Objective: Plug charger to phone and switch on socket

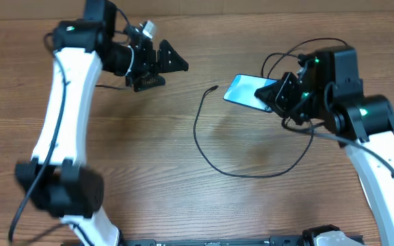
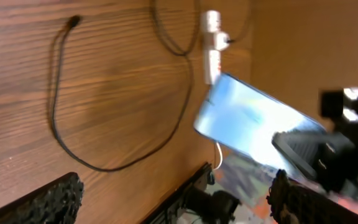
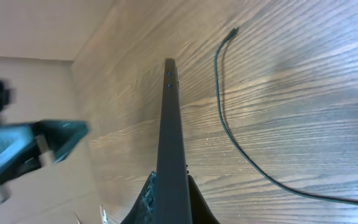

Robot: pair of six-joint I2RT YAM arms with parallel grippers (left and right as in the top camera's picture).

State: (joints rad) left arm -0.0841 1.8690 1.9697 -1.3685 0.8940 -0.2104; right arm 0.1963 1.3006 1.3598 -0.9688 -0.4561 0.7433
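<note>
My right gripper is shut on the phone, holding it above the table with its light blue screen tilted up. In the right wrist view the phone stands edge-on between the fingers. The charger's black cable loops across the wood, and its connector tip lies just left of the phone, apart from it. My left gripper hovers open and holds nothing, left of the tip. Its wrist view shows the phone, the cable tip and the white socket beyond.
The cable runs on under my right arm. The table's front edge shows in the left wrist view. Bare wood lies between the two arms, around the cable loop.
</note>
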